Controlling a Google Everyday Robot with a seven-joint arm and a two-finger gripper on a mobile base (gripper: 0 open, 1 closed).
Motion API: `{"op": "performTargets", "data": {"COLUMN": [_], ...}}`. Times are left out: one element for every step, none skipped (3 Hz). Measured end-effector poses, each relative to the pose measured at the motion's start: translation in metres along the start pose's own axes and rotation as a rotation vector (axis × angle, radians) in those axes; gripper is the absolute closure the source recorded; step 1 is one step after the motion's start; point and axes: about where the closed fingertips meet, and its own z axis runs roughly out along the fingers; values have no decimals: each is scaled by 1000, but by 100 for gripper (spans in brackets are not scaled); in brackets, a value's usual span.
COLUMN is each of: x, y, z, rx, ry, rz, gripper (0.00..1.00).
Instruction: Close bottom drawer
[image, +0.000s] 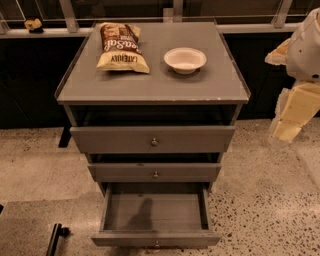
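The bottom drawer (155, 212) lies closest, pulled far out of the grey cabinet (150, 82). Its narrow front panel sits at the lower edge of the view, with its small round knob (157, 244) just showing. The plain box looks empty apart from a dark shadow across its floor. Above it, the middle drawer (155, 172) and the top drawer (152, 139) also seem to stand a little way out of the frame, much less than the bottom one. On the cabinet top a chip bag (121, 47) lies at the left and a white bowl (185, 59) at the right, apart from each other.

The pincer (286, 131) hangs at the right edge of the view, beside the cabinet higher than the top drawer, well apart from the bottom drawer and touching nothing. It is open.

The closing push looks not yet begun; this reads as the approach. The next move calls for bringing the pincer down and round to the front panel near the knob, then pushing straight back along the runners, squarely, so the drawer does not skew and jam.
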Motion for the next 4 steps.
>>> {"op": "performTargets", "data": {"x": [0,10,27,40], "y": [0,16,43,68], "z": [-1,4,24,50], "rx": [5,16,-6,-11], "ry": [-1,-3,-19,-21], "rz": [0,13,44,74], "gripper": [0,0,0,0]}}
